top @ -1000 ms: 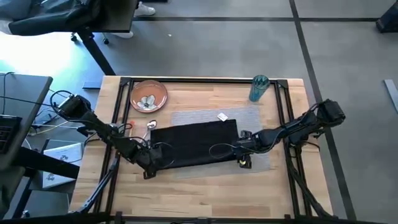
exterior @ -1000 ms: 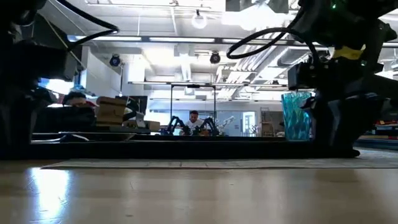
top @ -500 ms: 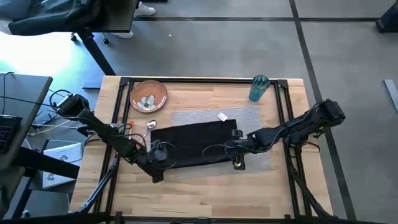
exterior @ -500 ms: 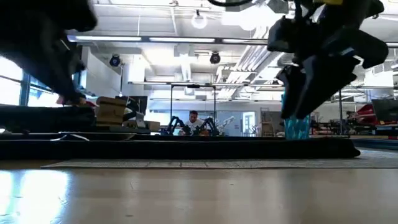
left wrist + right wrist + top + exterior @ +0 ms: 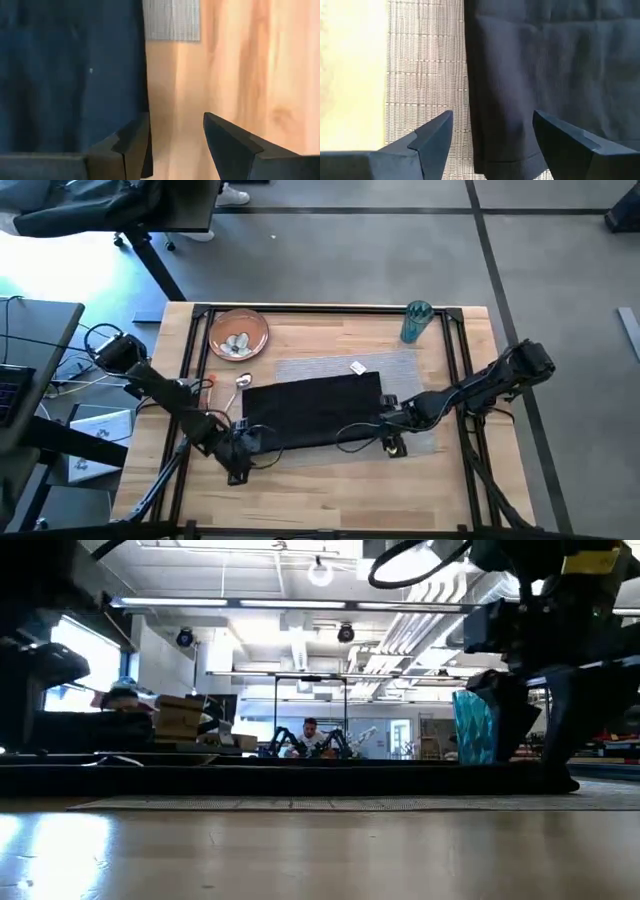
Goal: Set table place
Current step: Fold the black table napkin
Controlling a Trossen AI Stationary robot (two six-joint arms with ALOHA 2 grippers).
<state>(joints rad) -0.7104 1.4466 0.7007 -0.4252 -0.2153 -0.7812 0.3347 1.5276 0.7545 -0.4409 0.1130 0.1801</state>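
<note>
You've got the black napkin lying flat mid-table on the grey placemat, which shows past it at 12 and 3 o'clock. Left gripper sits at the napkin's 8 o'clock corner, fingers apart w/ nothing between them; the napkin edge runs just beside one finger in the left wrist view. Right gripper is at the 4 o'clock corner, fingers spread and empty too, poised over the napkin's edge where it meets the mat.

Napkin's soft, light, floppy cloth: it'll drape and drag, prob. slide easily on the woven mat. Best hold, I'd say, is pinching the two near corners at the hem, one per gripper, and lifting together so it doesn't bunch.

Plate sits at 11 o'clock holding something pale, can't tell what; spoon just off the napkin's 10 o'clock corner; teal cup at 1 o'clock, light and tippy. Table wood looks smooth.
</note>
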